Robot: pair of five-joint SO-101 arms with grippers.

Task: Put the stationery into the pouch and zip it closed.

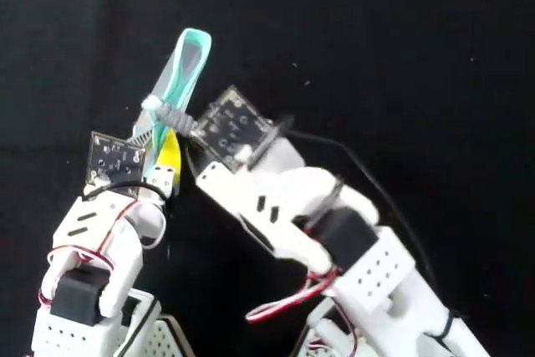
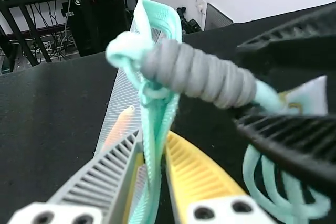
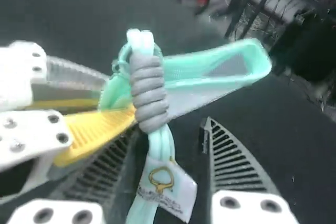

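Observation:
The pouch is mint-edged with clear sides and is held above the black table, pointing away from the arms. My left gripper has one grey and one yellow finger and is shut on the pouch's near edge. Through the clear side an orange shape shows inside. A grey wrapped zip pull with a mint cord and white tag runs from the pouch toward my right gripper. That gripper is open, its dark fingers on either side of the pull with a gap.
The black table cloth stretches wide to the right and far side. The right arm's body and its black cable cross the lower middle. Shelving and cables stand in the room beyond the table.

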